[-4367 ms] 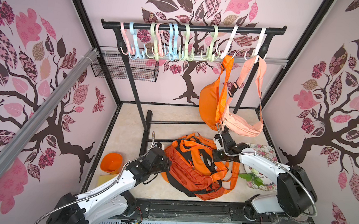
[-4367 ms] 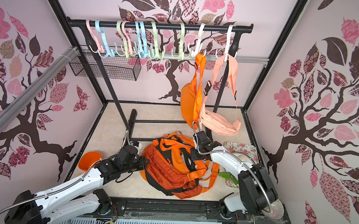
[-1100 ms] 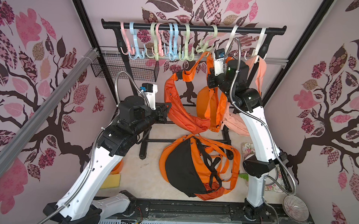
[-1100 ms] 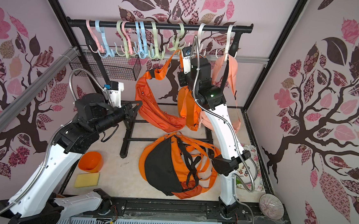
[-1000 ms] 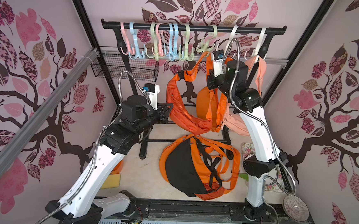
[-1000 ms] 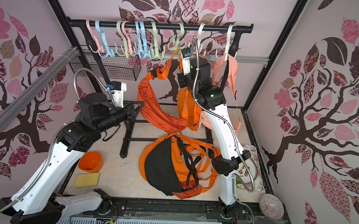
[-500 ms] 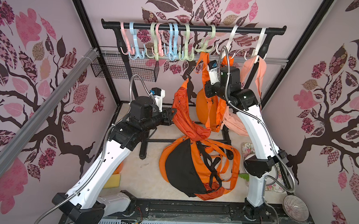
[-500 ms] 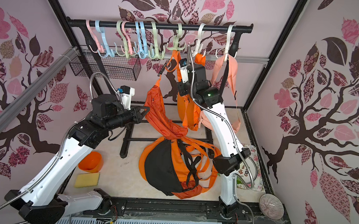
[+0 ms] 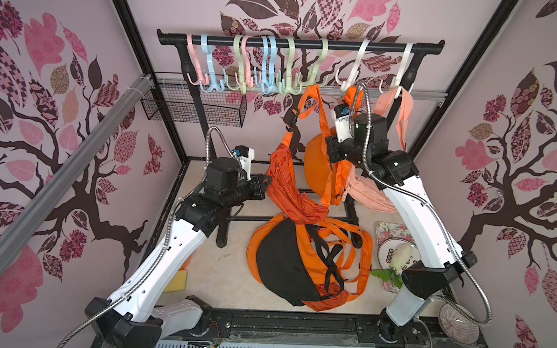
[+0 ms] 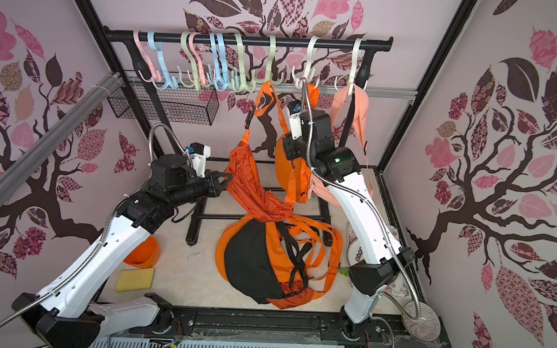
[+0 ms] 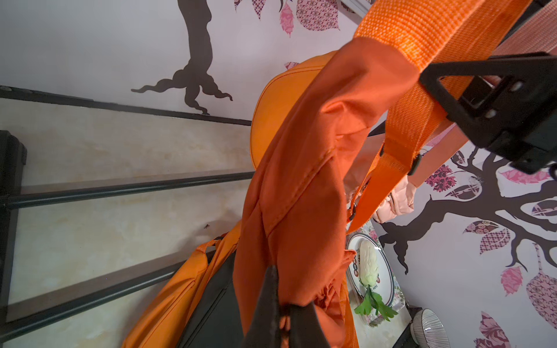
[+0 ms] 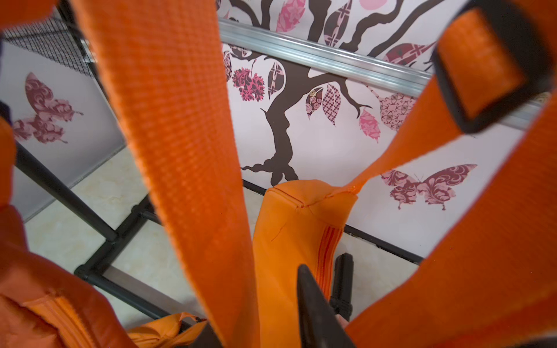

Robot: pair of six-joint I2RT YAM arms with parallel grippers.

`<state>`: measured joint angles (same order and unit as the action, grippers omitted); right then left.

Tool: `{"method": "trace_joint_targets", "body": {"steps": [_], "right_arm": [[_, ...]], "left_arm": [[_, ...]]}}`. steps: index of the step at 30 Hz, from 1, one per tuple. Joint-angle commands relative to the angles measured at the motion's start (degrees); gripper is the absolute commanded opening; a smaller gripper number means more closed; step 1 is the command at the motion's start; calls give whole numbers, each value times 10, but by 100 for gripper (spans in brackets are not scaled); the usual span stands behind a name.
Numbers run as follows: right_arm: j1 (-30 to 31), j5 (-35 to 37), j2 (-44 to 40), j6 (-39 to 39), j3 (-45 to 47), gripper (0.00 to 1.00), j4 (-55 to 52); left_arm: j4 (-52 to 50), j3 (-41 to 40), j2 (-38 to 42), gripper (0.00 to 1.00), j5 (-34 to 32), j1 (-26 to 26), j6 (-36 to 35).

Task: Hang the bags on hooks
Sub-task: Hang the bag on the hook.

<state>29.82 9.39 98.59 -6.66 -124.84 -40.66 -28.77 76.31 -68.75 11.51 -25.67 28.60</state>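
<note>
The dark orange waist bag hangs by its strap loop from a pale green hook on the black rail, as both top views show. My left gripper is shut on the bag's body from the left side, the fabric pinched between its fingers. My right gripper sits higher, beside the strap's right branch. In the right wrist view the strap runs past one visible fingertip with a gap between them; the other finger is hidden behind the strap.
An orange backpack with a black back lies on the floor under the bag. Another orange bag and a peach bag hang on white hooks. A wire basket, a plate, an orange bowl and a sponge surround them.
The strap loop has gone onto the green hook. My right gripper has dropped away from the hook and its jaws have parted. My left arm has swung right and lower with the bag's body.
</note>
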Motion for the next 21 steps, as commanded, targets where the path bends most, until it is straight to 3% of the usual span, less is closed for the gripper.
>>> {"method": "trace_joint_targets", "body": {"steps": [1,8,14,21], "right_arm": [[-3,8,-34,1,-1,38,14],[-3,6,-52,3,41,50,21],[-2,0,-64,11,56,66,23],[-2,-1,-93,11,76,73,25]], "left_arm": [[2,-27,4,0,3,4,5],[12,-50,-3,0,11,5,7],[26,-80,-9,0,14,4,10],[51,-114,-26,0,27,5,13]]}}
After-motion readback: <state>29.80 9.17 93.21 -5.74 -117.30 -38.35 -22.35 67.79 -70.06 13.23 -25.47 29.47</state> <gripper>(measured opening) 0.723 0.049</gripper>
